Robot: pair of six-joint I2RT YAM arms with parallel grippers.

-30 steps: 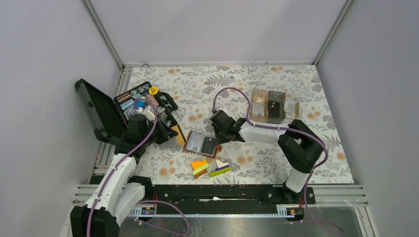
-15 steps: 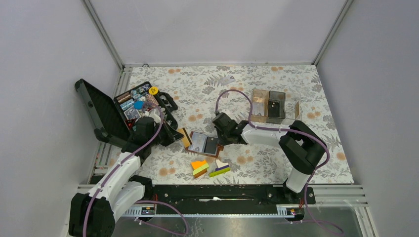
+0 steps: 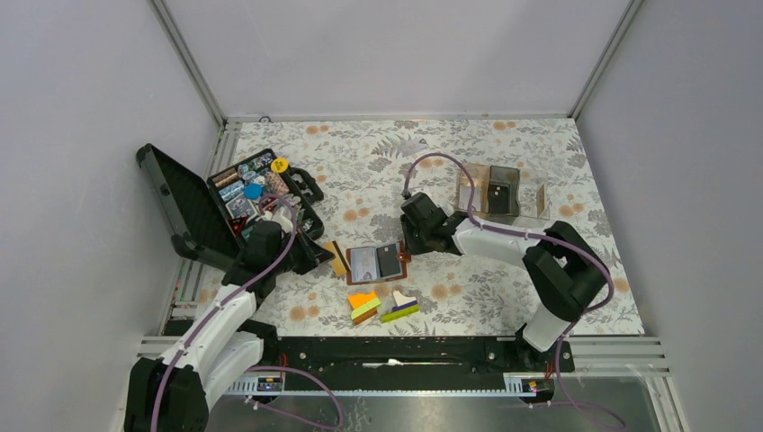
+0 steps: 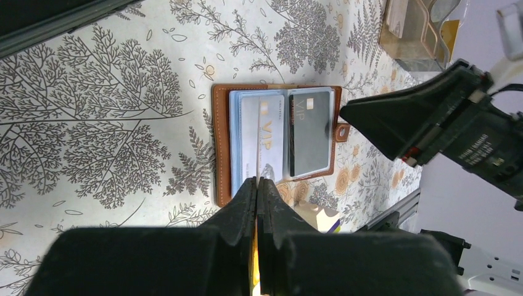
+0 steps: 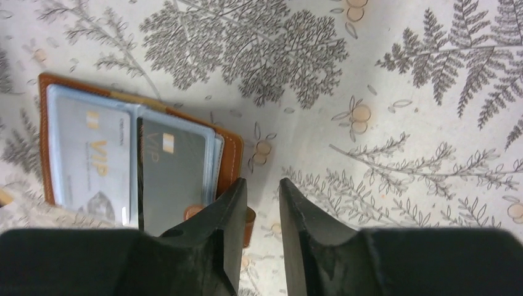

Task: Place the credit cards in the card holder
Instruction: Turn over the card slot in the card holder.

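Seen from above, the open card holder (image 3: 376,264) lies mid-frame just above the coloured blocks (image 3: 380,304), with the left gripper (image 3: 326,257) and a tan card (image 3: 338,261) at its left edge and the right gripper (image 3: 407,250) at its right edge. In the left wrist view the left jaws, at bottom centre, are clenched on that card's thin edge and aimed at the holder, where a pale card (image 4: 262,139) and a dark card (image 4: 308,139) sit in sleeves; a skewed approach could snag a sleeve lip. In the right wrist view the jaws stand slightly parted and empty beside the snap tab (image 5: 247,217), so nothing pins the holder and a push could slide it.
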